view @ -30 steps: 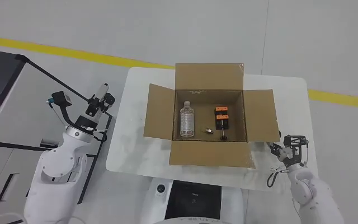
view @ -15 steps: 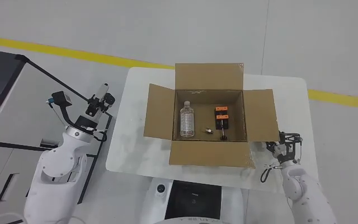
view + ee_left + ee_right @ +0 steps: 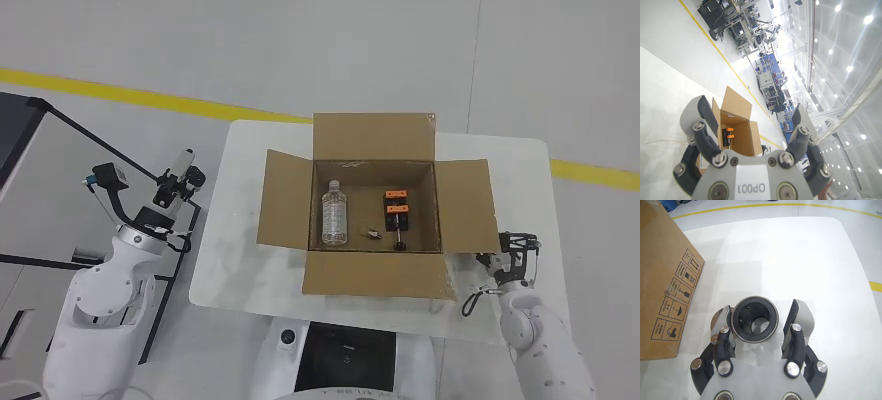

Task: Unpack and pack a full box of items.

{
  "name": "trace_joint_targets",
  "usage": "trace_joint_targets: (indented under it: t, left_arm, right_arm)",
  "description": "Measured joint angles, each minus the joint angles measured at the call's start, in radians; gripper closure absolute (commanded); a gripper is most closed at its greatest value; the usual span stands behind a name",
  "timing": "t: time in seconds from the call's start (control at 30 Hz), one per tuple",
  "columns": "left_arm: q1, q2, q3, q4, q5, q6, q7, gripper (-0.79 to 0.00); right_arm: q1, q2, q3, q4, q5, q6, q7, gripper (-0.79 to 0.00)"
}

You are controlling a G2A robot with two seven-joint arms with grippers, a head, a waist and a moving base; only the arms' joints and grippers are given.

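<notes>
The bearing (image 3: 755, 321) is a short metal tube with a black rim. It stands on its end on the white table (image 3: 791, 256), just beside the cardboard box (image 3: 668, 285) but outside it. The right gripper (image 3: 761, 310) sits around it with its claw spread. One pad (image 3: 729, 318) touches the tube's side and the other is apart from it, so nothing is pinched. Standing up like this, the tube looks easy to grab from both sides.

Inside the open box lie a water bottle (image 3: 334, 212), an orange and black tool (image 3: 397, 210) and a tiny part (image 3: 372, 234) between them, so I think the unpacking is only partly done. The left gripper (image 3: 753, 117) hangs beside the table, claw spread wide and holding nothing — out of the way.
</notes>
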Motion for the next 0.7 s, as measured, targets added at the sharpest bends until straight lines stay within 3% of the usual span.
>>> trace_joint_targets:
  t: [0.03, 0.1, 0.13, 0.7]
  left_arm:
    - [0.0, 0.0, 0.0, 0.0, 0.0, 0.0, 0.0, -0.785]
    - [0.0, 0.0, 0.0, 0.0, 0.0, 0.0, 0.0, -0.785]
    - [0.0, 0.0, 0.0, 0.0, 0.0, 0.0, 0.0, -0.785]
    - [0.0, 0.0, 0.0, 0.0, 0.0, 0.0, 0.0, -0.785]
  right_arm:
    - [0.005, -0.001, -0.003, 0.006, 0.0, 0.004, -0.002, -0.289]
    - [0.015, -0.002, -0.009, 0.019, -0.001, 0.012, -0.008, -0.129]
    - [0.017, -0.003, -0.011, 0.023, -0.001, 0.015, -0.011, -0.012]
    - [-0.021, 0.002, 0.032, -0.001, 0.005, 0.029, -0.082, 0.0]
